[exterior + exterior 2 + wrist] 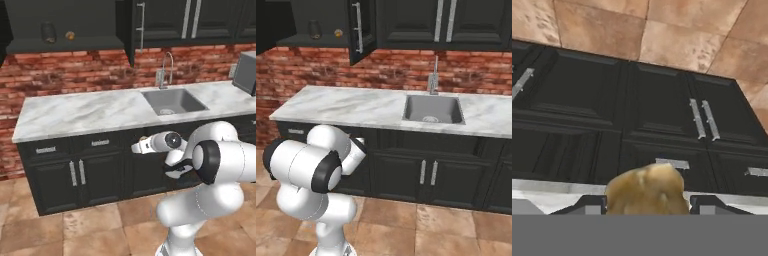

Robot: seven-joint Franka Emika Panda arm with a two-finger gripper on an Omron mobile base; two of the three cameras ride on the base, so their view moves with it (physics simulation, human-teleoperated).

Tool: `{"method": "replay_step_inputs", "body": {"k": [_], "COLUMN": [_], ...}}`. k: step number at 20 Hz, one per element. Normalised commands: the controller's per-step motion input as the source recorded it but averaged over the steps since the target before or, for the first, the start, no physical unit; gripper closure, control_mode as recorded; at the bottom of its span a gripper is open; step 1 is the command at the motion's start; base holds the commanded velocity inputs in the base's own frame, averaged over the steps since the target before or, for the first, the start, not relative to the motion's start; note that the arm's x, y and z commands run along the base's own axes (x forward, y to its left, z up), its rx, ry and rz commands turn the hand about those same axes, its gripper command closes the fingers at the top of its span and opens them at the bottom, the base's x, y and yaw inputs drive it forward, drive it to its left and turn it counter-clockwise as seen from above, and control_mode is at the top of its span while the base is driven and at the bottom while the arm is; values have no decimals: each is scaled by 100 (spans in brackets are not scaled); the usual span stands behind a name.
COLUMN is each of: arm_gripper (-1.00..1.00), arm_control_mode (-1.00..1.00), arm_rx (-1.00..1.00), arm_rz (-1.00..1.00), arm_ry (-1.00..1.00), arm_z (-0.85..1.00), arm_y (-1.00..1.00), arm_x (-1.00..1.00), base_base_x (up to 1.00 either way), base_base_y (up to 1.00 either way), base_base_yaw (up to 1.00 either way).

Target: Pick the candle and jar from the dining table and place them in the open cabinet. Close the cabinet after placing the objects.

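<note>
Gripper [647, 206]: low in front of the counter's [75, 112] black lower doors, near the front edge; finger tips [594, 205] part-way apart, one on each side of a tan lump [646, 189] and apparently gripping it.
Jar [48, 32]: upright on the cabinet [30, 15] shelf, left of middle.
Tan dot [70, 35]: on the same shelf, just right of the jar, not touching it.
Candle: either the lump or the dot; cannot tell which.
Cabinet door [362, 30]: swung open.
</note>
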Motion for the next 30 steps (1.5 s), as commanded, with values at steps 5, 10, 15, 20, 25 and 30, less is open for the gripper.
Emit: {"method": "replay_step_inputs", "body": {"k": [5,10,15,20,25,30], "arm_gripper": [100,100,100,100,100,100], "arm_control_mode": [100,100,100,100,100,100], "arm_rx": [0,0,0,0,0,0], "arm_rz": [0,0,0,0,0,0], "arm_ry": [0,0,0,0,0,0], "arm_z": [0,0,0,0,0,0], "arm_y": [0,0,0,0,0,0], "arm_x": [0,0,0,0,0,0], "base_base_x": [42,44,58,61,54,46], "base_base_y": [84,83,58,33,16,19], "base_base_yaw": [-14,-12,-10,-8,-7,-4]}}
